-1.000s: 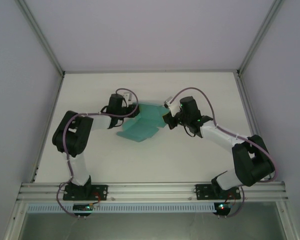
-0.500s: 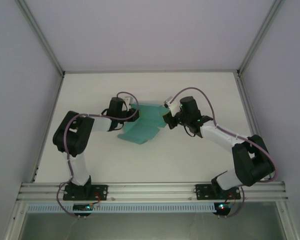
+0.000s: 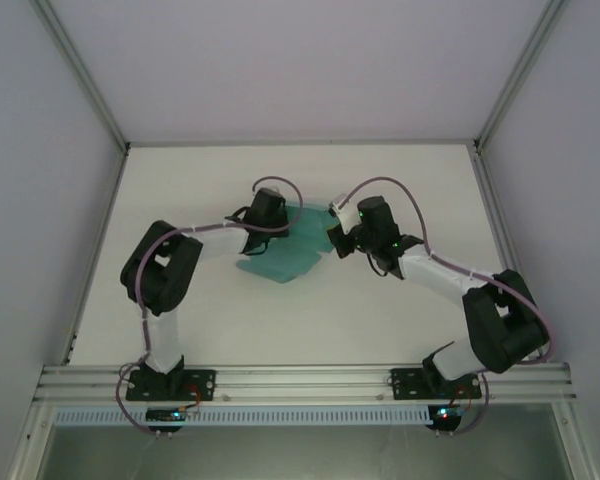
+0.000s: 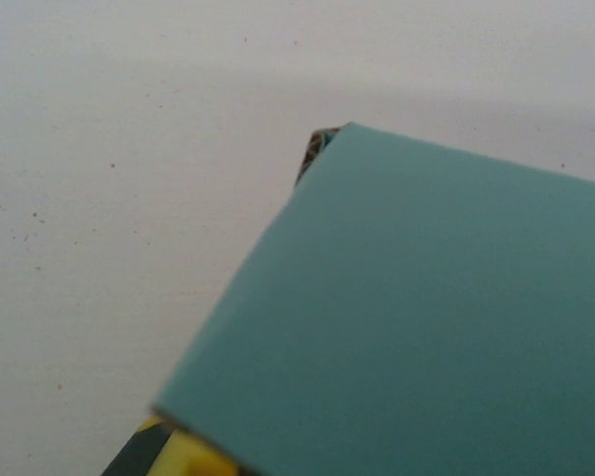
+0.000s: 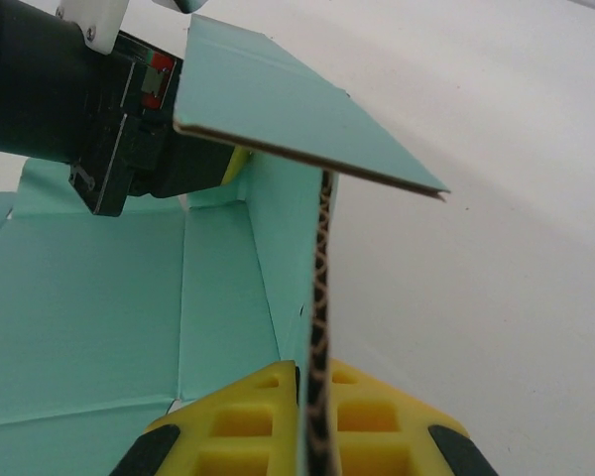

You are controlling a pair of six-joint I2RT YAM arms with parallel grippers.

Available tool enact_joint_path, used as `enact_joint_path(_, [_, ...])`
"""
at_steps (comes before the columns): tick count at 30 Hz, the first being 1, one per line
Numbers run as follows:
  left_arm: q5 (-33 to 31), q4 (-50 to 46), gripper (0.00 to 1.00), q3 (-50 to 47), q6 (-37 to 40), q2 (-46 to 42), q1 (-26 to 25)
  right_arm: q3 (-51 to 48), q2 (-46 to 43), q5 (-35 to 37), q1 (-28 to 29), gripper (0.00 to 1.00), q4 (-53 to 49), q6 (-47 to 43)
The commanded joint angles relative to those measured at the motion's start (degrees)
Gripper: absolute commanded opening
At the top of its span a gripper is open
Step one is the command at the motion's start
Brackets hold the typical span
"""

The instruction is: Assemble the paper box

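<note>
now both claws are pinched shut on the paper box (image 3: pixel 280 260). right gripper (image 5: pixel 315 397) clamps an upright wall running straight ahead of it, sheet spreading to its left; left gripper (image 3: pixel 278 222) nips the raised flap at that wall's far end.

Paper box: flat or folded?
Partly folded: one paper box wall stands upright in the right pincer, a flap bent across its top; other panels lie flat.

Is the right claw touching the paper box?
Touching. In the right wrist view the right claw has its yellow pads clamped either side of an upright panel of the paper box.
</note>
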Motion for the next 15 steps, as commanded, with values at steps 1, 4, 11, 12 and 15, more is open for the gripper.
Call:
enact_joint_path(1, [-16.36,-9.66,0.0,-0.14,-6.37,2.83,5.02,-3.2,-2.87,3.01,0.5,0.0,-8.18,0.26])
enact_joint_path(4, [-14.05,-13.28,0.0,1.58,-9.88,3.73,6.46,-3.35,-3.32,5.06,0.5,0.0,-7.65,1.09])
enact_joint_path(11, [-15.98,-19.36,0.0,5.19,-12.13,5.29,5.77,-3.77,-3.15,3.73,0.67,0.0,-5.56,1.35])
enact_joint_path(12, [-14.35,-16.26,0.0,3.78,-9.74,4.34,5.78,-3.71,-3.02,3.61,0.67,0.0,-5.31,1.27])
enact_joint_path(15, [-8.91,-6.77,0.21,-1.76,-4.86,0.2,5.65,-3.31,-2.8,0.92,0.52,0.0,-6.09,1.25])
